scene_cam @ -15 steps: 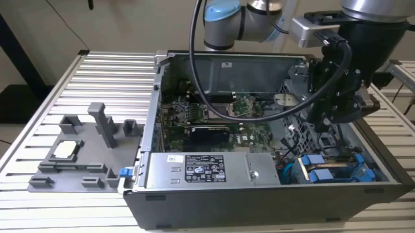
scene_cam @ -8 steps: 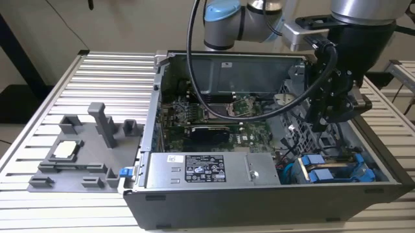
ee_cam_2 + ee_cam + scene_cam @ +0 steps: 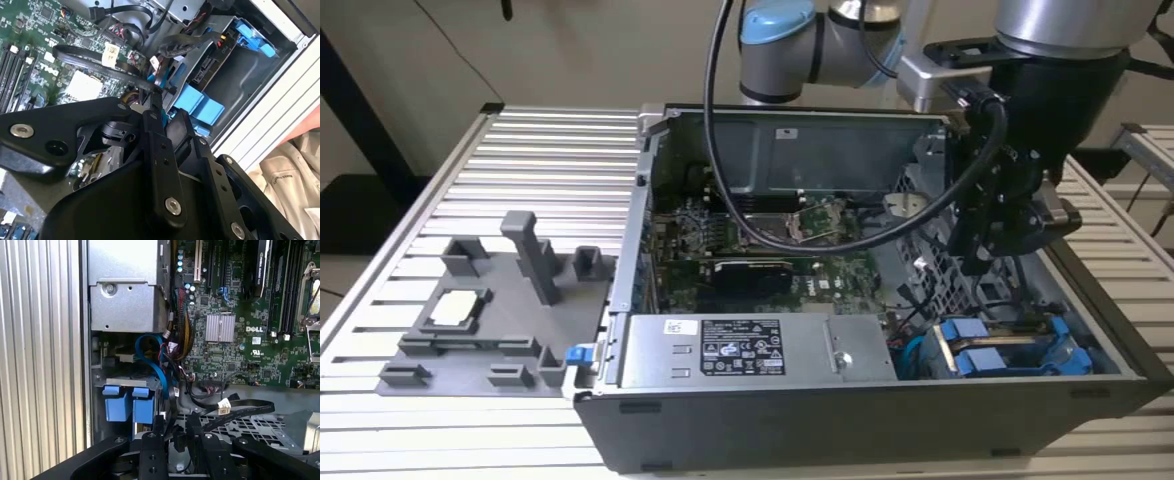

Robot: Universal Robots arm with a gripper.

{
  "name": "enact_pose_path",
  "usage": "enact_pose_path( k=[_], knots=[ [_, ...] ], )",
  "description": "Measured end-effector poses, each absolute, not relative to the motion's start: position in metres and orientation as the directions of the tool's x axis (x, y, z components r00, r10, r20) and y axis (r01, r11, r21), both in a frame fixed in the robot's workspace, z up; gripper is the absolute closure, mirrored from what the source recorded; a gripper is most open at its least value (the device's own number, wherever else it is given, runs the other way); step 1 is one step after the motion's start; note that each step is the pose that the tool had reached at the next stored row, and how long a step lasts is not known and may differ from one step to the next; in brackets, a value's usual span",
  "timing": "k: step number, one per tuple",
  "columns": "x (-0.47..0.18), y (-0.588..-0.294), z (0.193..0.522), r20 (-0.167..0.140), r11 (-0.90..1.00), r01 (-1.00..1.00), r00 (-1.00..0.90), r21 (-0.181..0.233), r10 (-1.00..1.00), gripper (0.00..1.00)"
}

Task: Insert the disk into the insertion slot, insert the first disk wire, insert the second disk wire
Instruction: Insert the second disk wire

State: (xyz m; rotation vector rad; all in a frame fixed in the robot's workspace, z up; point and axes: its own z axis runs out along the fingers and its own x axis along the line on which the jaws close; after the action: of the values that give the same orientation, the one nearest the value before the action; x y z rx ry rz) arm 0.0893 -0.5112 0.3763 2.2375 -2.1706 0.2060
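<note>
The disk (image 3: 1001, 358) lies low in the near right corner of the open computer case, set into the insertion slot. Its blue end tabs (image 3: 127, 402) face up, and they also show in the second wrist view (image 3: 200, 106). The slot belongs to a grey perforated drive cage (image 3: 255, 429). My gripper (image 3: 987, 245) hangs inside the case above that cage. A black flat wire with a white tag (image 3: 250, 404) loops across the cage and ends right at my gripper (image 3: 176, 422). The same wire (image 3: 75, 54) curves in to the gripper (image 3: 167, 107) in the second wrist view.
A silver labelled power-supply box (image 3: 747, 350) sits beside the disk along the case's near wall. The green motherboard (image 3: 761, 270) covers part of the case floor. Red, yellow and blue wire bundles (image 3: 182, 335) run near the disk. A grey fixture (image 3: 480, 320) stands on the ribbed table (image 3: 440, 420) at the exterior view's left.
</note>
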Motion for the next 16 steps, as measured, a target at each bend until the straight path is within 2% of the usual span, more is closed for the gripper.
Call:
enact_pose_path(
  k=[7,8,9,11,12,16],
  knots=[
    [0.0893,-0.5112,0.3753,0.107,-0.039,-0.996,0.029,-0.085,-0.994,0.67],
    [0.0893,-0.5112,0.3753,0.107,-0.039,-0.996,0.03,-0.085,-0.994,0.69],
    [0.0893,-0.5112,0.3754,0.107,-0.039,-0.996,0.03,-0.085,-0.994,0.76],
    [0.0893,-0.5112,0.3754,0.107,-0.039,-0.996,0.03,-0.085,-0.994,0.76],
    [0.0893,-0.5112,0.3754,0.107,-0.039,-0.996,0.03,-0.085,-0.994,0.83],
    [0.0893,-0.5112,0.3756,0.108,-0.039,-0.996,0.03,-0.085,-0.994,0.83]
  ],
)
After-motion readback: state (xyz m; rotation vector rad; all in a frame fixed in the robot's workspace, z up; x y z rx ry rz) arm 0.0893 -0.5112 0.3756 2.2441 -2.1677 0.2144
